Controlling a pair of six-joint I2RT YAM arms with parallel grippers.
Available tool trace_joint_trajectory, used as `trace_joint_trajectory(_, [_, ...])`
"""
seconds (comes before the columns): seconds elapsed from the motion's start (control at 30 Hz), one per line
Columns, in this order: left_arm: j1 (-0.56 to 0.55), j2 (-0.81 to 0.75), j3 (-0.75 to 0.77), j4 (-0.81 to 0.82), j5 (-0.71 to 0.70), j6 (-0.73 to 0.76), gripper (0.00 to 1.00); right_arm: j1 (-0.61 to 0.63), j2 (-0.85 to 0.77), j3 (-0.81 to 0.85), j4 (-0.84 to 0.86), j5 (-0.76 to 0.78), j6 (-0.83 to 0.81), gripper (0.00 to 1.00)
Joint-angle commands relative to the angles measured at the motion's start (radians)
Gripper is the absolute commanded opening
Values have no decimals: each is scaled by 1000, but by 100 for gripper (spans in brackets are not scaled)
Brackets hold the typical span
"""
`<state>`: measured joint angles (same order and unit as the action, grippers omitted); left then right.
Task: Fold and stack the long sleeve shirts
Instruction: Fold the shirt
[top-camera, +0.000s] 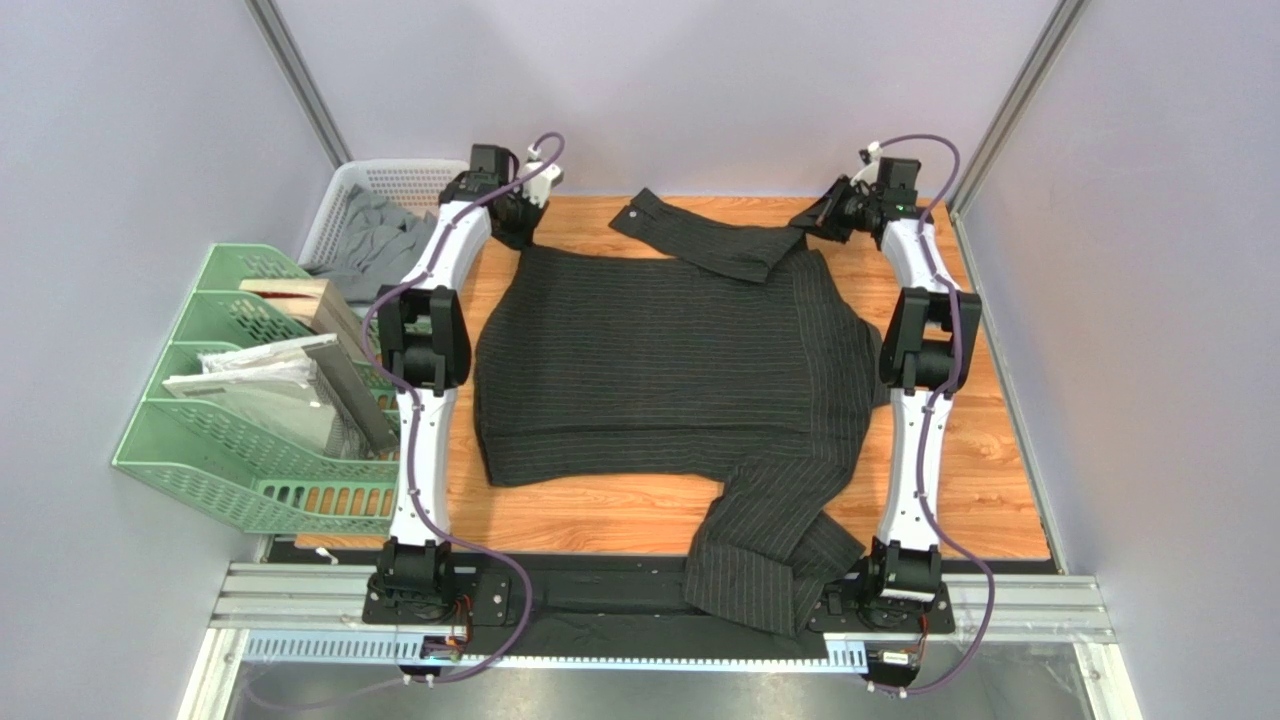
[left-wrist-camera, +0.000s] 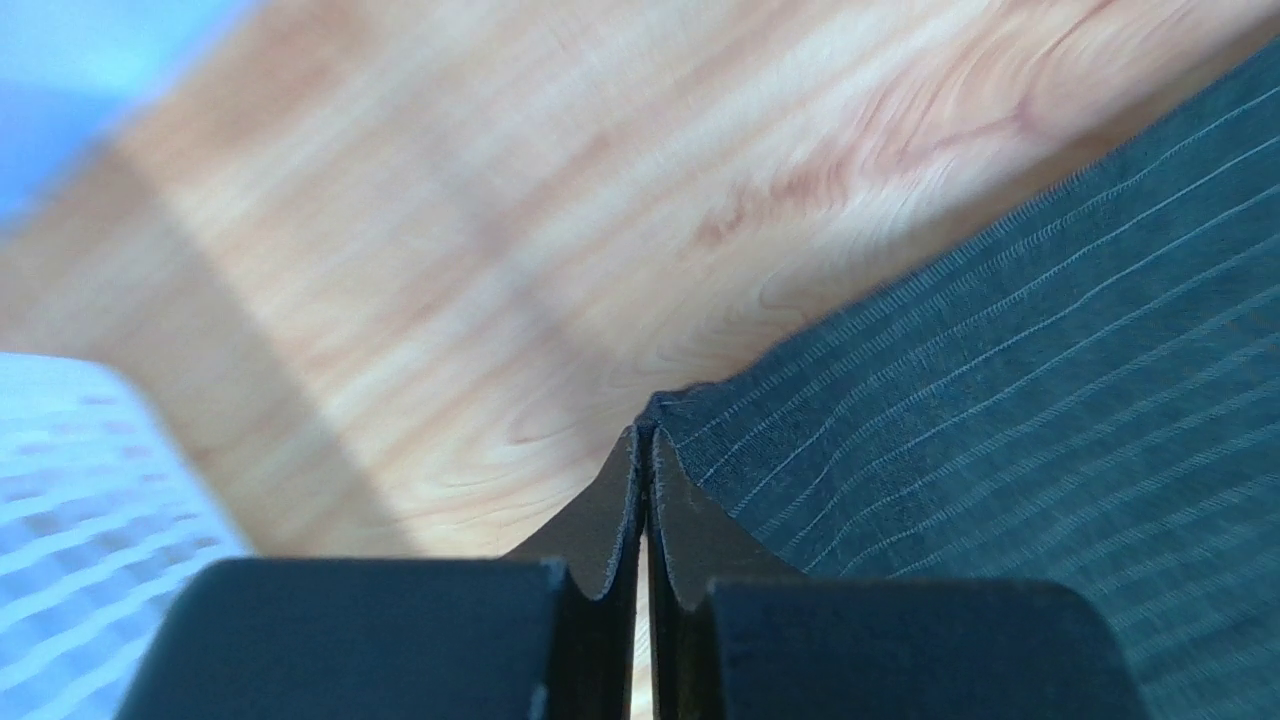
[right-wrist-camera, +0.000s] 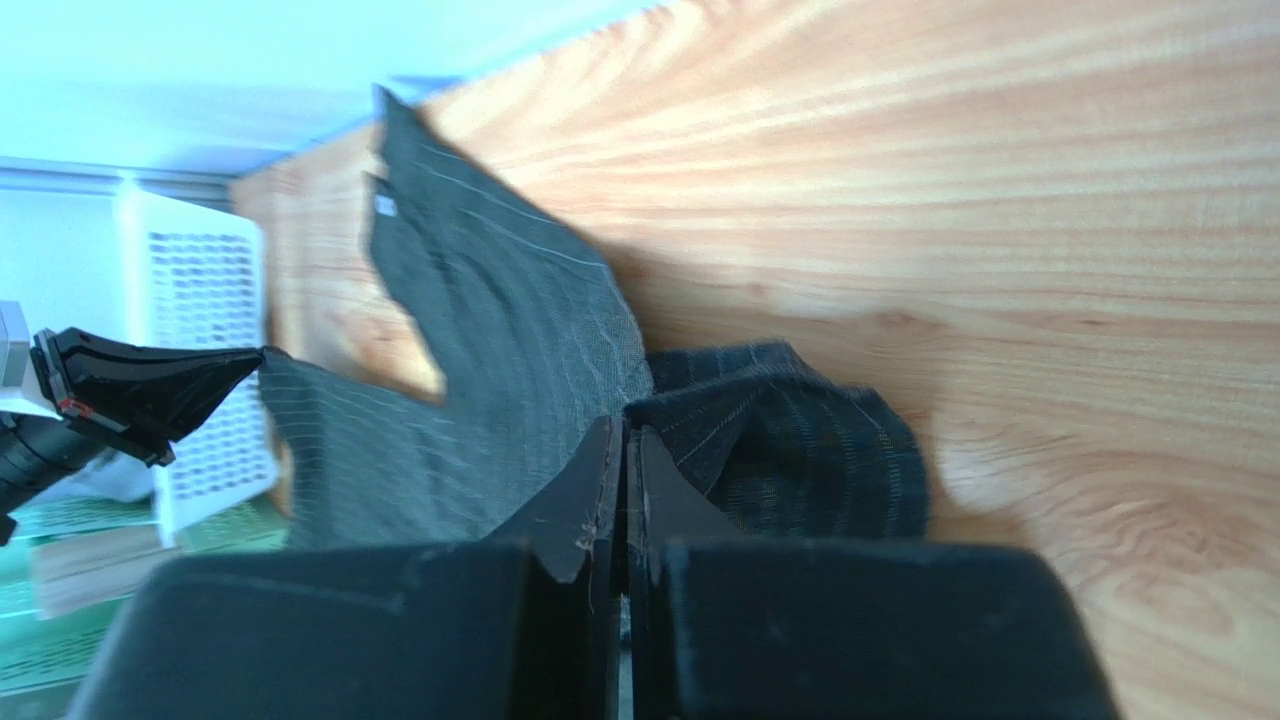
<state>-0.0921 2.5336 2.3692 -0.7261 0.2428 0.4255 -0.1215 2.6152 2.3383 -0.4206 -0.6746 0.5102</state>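
1. The charcoal-black pinstriped long sleeve shirt (top-camera: 661, 368) is lying spread flat on the wood-grain table (top-camera: 992, 480), covering most of it. One sleeve is lying folded across the far edge, and the other is trailing off the near edge by the right arm's base.
2. The left gripper (top-camera: 516, 210) is sitting at the shirt's far-left corner. In the left wrist view its fingers are pressed together with the fabric corner right at the tips, so it is probably pinching the shirt.
3. The right gripper (top-camera: 831, 215) is sitting at the far-right corner. Its fingers are pressed together too, with bunched fabric at the tips, so it is likely clamped on the shirt.
4. The step looks like straightening the far edge.
   - Both arms should be lifting just enough to clear the table and moving level together.
   - The edge between them should be staying taut so it does not sag or skew.
   - The loose far sleeve may be dragging along.
5. The shirt's long axis is running left-right across the table. Both sleeves are leaving from the right side, so the collar is probably pointing right and the hem left.
6. A white mesh basket (top-camera: 349, 192) of grey cloth and a green plastic file rack (top-camera: 196, 450) are standing on the table's left end.
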Motion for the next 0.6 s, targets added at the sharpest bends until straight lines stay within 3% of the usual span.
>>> trace_joint_trajectory(0.0, [17, -171, -31, 88, 78, 47, 0, -10, -162, 4, 43, -60, 67, 0])
trace_joint_trajectory(0.3, [22, -318, -258, 97, 157, 255, 0, -27, -332, -190, -32, -83, 50, 0])
trace_joint_trajectory(0.57, [43, -456, -458, 198, 188, 315, 0, -33, -596, -470, -112, -117, 17, 0])
